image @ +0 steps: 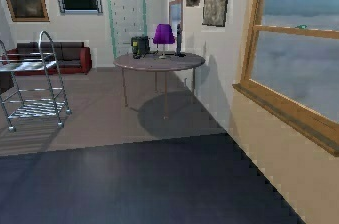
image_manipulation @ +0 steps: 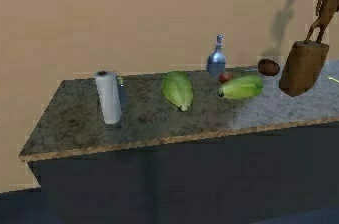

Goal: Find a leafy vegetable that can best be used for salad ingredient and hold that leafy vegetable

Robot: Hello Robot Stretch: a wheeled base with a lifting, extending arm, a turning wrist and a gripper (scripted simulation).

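Stone desk (image_manipulation: 67, 125) nearest; on it a paper roll (image_manipulation: 108, 96), then the green vegetable (image_manipulation: 177, 90), probably the salad leaf, mid-desk; bottle (image_manipulation: 217, 58) behind. Centre the reach on it, avoiding the roll. State of the jaws cannot be told.

Round table (image: 167, 64) on thin legs, purple-shaded lamp (image: 163, 36) on top, before a pale back wall (image: 97, 30). Left of the table, dark sofa (image: 52, 57); further left and nearer, chrome wire cart (image: 27, 85). Above the table, framed pictures (image: 214, 11). Right of the table, large wood-framed window (image: 307, 60), daylight grey. Under the table, light grey floor (image: 97, 110); in front of it, dark floor (image: 127, 185). Elsewhere, speckled stone counter (image_manipulation: 77, 120) on a dark base, backed by a tan wall (image_manipulation: 77, 35).
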